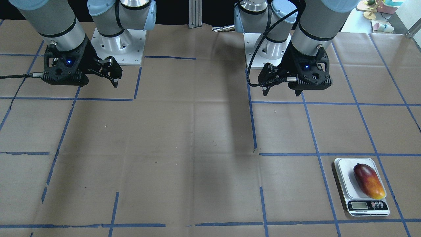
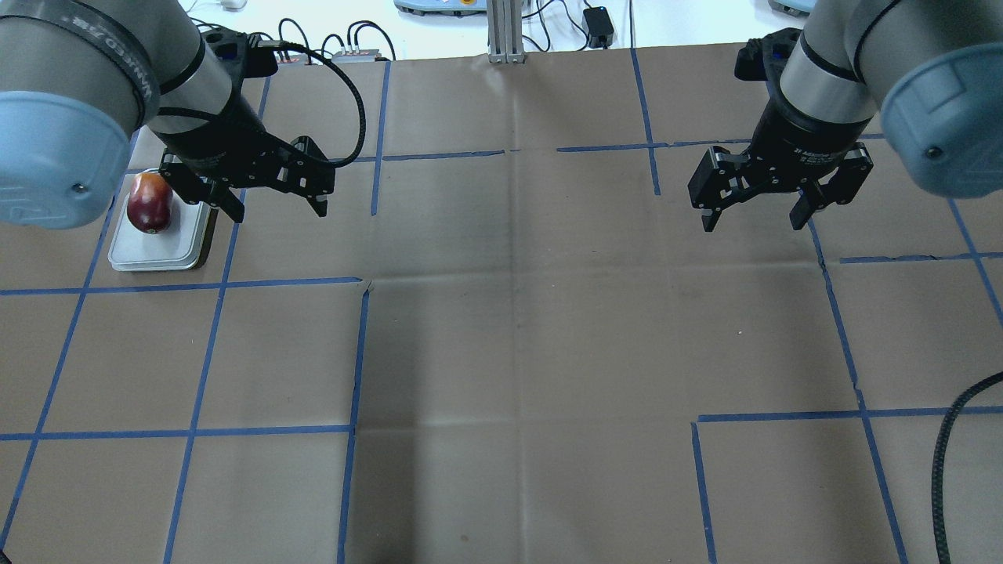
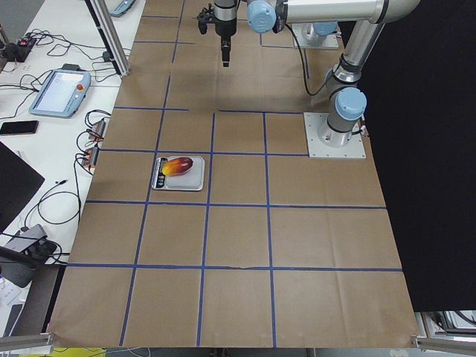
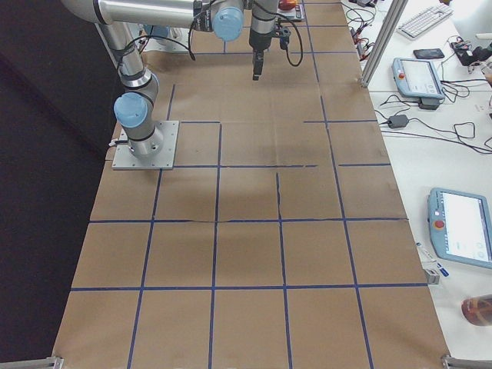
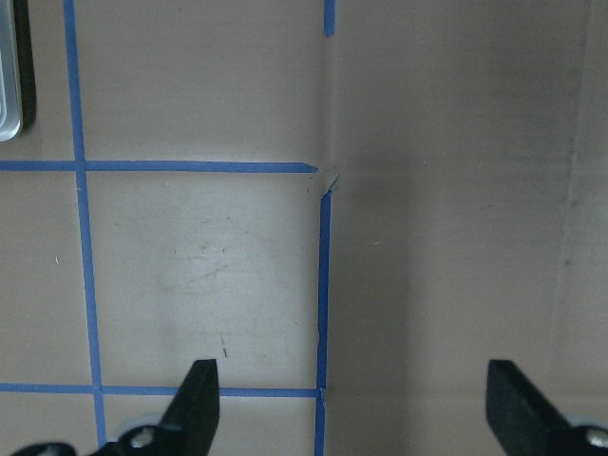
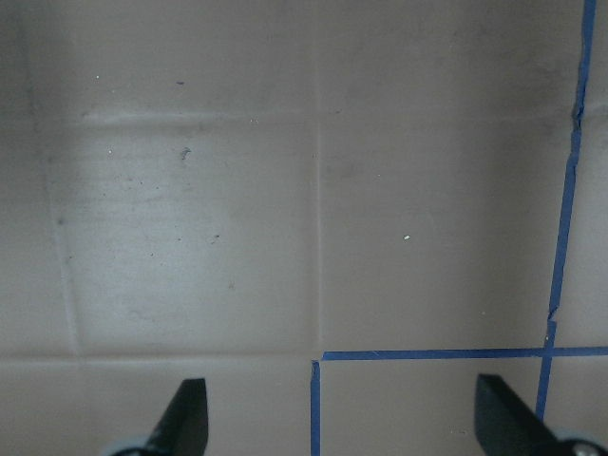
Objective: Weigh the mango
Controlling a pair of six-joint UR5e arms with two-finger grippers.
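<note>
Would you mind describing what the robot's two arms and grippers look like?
Both arms are silver-grey tubes with pale blue joint caps and black rings: the left arm, the right arm. The left gripper and right gripper are black, two-fingered, with tapered tips. A black braided cable loops by the left wrist. A small blue light glows on each wrist mount.

Overhead, the grey left arm (image 2: 94,70) hides the far ends of the glossy red-yellow oval mango (image 2: 149,207) and flat silver-white scale (image 2: 157,254); its display (image 1: 359,205), front view, is too small to read.
</note>
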